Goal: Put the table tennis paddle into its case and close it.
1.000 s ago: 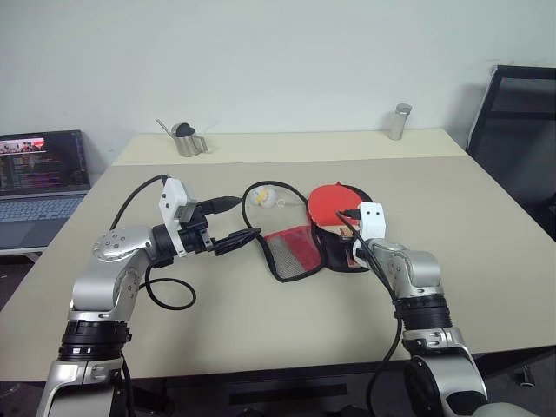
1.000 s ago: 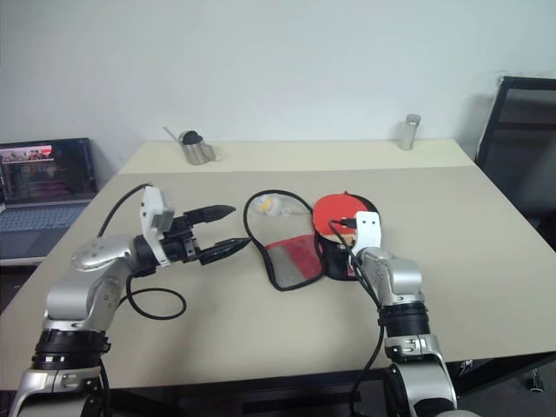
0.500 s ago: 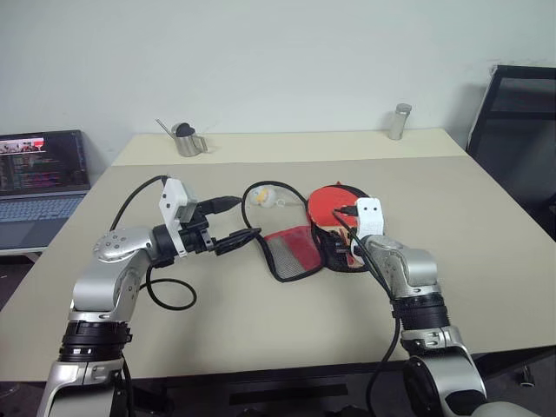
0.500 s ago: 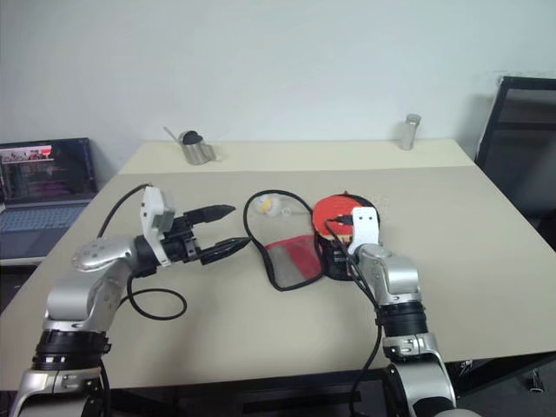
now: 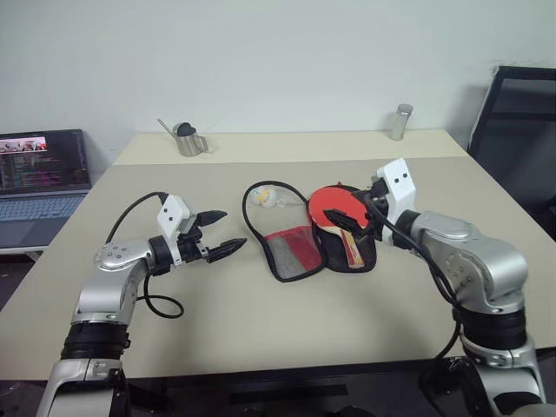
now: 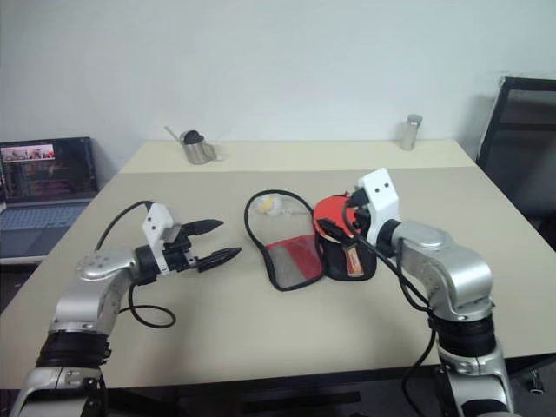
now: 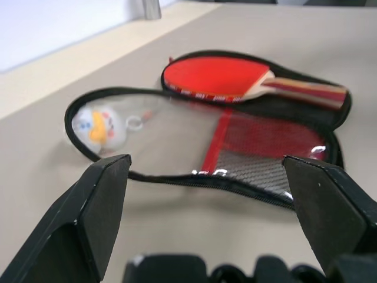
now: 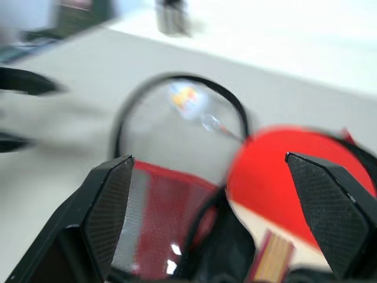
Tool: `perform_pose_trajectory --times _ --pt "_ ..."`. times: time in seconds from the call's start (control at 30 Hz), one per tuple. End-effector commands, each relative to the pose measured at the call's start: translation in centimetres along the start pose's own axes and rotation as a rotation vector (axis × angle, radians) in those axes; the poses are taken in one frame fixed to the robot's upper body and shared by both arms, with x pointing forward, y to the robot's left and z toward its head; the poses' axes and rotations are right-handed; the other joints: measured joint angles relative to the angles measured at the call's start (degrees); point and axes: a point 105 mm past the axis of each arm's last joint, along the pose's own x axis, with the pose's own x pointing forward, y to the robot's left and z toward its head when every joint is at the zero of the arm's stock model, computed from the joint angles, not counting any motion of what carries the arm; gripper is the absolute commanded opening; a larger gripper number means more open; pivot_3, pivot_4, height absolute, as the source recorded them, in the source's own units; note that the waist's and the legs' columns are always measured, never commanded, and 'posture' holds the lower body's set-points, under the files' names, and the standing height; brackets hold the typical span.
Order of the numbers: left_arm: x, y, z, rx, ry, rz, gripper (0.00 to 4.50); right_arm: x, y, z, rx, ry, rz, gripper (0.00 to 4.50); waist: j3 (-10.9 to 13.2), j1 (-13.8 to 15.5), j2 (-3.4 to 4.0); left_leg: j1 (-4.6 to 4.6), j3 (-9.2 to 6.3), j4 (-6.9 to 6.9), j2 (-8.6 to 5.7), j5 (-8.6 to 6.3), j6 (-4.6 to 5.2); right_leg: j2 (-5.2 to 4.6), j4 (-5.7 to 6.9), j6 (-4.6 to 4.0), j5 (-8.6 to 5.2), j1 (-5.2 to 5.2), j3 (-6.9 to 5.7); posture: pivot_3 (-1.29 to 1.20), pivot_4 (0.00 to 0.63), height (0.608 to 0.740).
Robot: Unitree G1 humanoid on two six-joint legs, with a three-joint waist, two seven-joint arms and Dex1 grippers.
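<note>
— Beige table [image 5: 261, 339] against a white wall; what are the grippers doing?

— Left gripper [image 5: 221, 232], left of centre, has its fingers spread wide, holding nothing. Right gripper [image 5: 354, 221], right of centre, is also spread and empty, hovering well above the paddle.

— And the paddle?

— The table tennis paddle [image 7: 235, 79] lies on the unzipped case [image 7: 277, 115] at the frame's centre, its flap [image 5: 291, 250] folded out leftward.

You can see the case [image 5: 314, 248] lying unzipped and spread open on the desk [image 5: 261, 321], its red-and-mesh flap folded out flat. The table tennis paddle [image 7: 235, 81] rests flat on the black half, red face up, handle toward the narrow end.
</note>
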Motion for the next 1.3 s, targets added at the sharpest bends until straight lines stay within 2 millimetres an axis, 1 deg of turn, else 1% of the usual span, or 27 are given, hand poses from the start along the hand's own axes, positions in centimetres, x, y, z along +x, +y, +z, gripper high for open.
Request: perform_pose_trajectory --times 0.03,0.13,0.23,0.37,0.47,0.53,0.6,0.77,0.9,0.97,1.03,1.17,1.3 --pt "0.4 1.1 0.7 0.064 -0.001 0.024 4.5 -2.5 0.4 2.7 -0.046 -0.084 0.132 4.49 0.01 0.01 -0.03 0.0 0.0 0.0 0.0 0.0 0.0 0.0 0.0 0.0 0.0 0.01 -0.01 0.0 0.15 0.74" --pt "1.5 1.7 -0.2 0.072 0.04 0.046 4.5 -4.3 1.3 3.4 -0.094 -0.06 0.249 4.49 0.03 0.1 -0.05 0.0 0.02 -0.01 -0.02 0.0 0.0 -0.01 -0.02 0.0 0.0 0.01 0.01 0.0 0.15 0.74" --pt "2.3 2.2 -1.0 0.073 0.076 0.067 4.5 -5.1 1.6 3.3 -0.121 -0.03 0.283 4.49 0.05 0.19 -0.1 0.0 0.03 -0.02 -0.02 -0.03 0.05 -0.01 -0.07 0.0 0.0 0.02 0.0 0.0 0.15 0.74" --pt "3.0 3.3 -2.6 0.058 0.165 0.108 4.5 -5.6 1.8 3.2 -0.143 -0.014 0.298 4.49 0.14 0.04 -0.26 0.01 0.04 -0.01 -0.01 -0.03 0.05 -0.01 -0.04 0.0 0.0 0.02 -0.01 0.0 0.15 0.74" --pt "3.0 3.7 -4.0 0.058 0.253 0.102 4.5 -5.8 1.8 3.1 -0.152 -0.011 0.291 4.49 0.14 0.02 -0.26 0.01 0.06 -0.01 -0.01 -0.03 0.05 -0.01 -0.05 0.0 0.0 0.01 0.0 0.0 0.15 0.74" --pt "3.2 3.9 -4.4 0.056 0.277 0.102 4.5 -5.8 1.9 3.1 -0.154 -0.011 0.287 4.49 0.15 0.02 -0.27 0.0 0.06 -0.01 -0.02 -0.04 0.05 -0.01 -0.05 0.01 0.0 0.01 0.0 0.0 0.15 0.74" --pt "3.8 4.1 -4.6 0.047 0.285 0.118 4.5 -5.8 1.8 3.1 -0.156 -0.012 0.279 4.49 0.16 0.09 -0.28 0.0 0.06 -0.01 -0.02 -0.04 0.05 -0.02 -0.05 0.01 0.0 0.01 -0.01 0.0 0.15 0.74" --pt "6.2 3.5 -4.6 0.027 0.282 0.103 4.5 -5.8 1.7 3.1 -0.162 -0.012 0.268 4.49 0.17 0.4 -0.32 -0.03 0.03 0.01 -0.05 -0.04 0.05 -0.03 -0.04 0.01 0.01 0.02 -0.04 0.0 0.15 0.74" --pt "8.7 2.0 -4.7 -0.011 0.27 0.072 4.5 -5.9 1.4 3.1 -0.17 -0.006 0.257 4.49 0.18 0.44 -0.34 -0.05 0.05 0.01 -0.08 -0.04 0.05 -0.05 -0.05 0.01 0.01 0.02 -0.03 0.0 0.15 0.74" --pt "9.9 1.2 -4.4 -0.008 0.263 0.045 4.5 -6.1 1.3 3.1 -0.176 0.001 0.25 4.49 0.19 0.49 -0.37 -0.05 0.04 0.03 -0.09 -0.04 0.05 -0.06 -0.04 0.01 0.01 0.02 -0.04 0.0 0.15 0.74" --pt "11.1 0.5 -3.3 0.004 0.234 0.013 4.5 -6.4 1.1 3.1 -0.185 0.008 0.241 4.49 0.21 0.54 -0.39 -0.05 0.04 0.05 -0.09 -0.03 0.05 -0.06 -0.02 0.01 0.01 0.03 -0.04 0.0 0.15 0.74" --pt "13.0 -0.1 -0.3 0.041 0.155 -0.034 4.5 -7.1 0.5 3.4 -0.204 0.018 0.206 4.49 0.29 0.68 -0.53 -0.05 0.04 0.08 -0.08 -0.04 0.05 -0.05 0.0 0.01 0.01 0.02 -0.05 0.0 0.15 0.74" --pt "14.9 -1.3 3.6 0.067 0.045 -0.106 4.5 -8.3 -0.1 3.5 -0.212 0.028 0.154 4.49 0.3 0.88 -0.54 -0.06 0.05 0.09 -0.09 -0.04 0.05 -0.05 -0.01 0.01 0.01 0.02 -0.04 0.0 0.15 0.74"
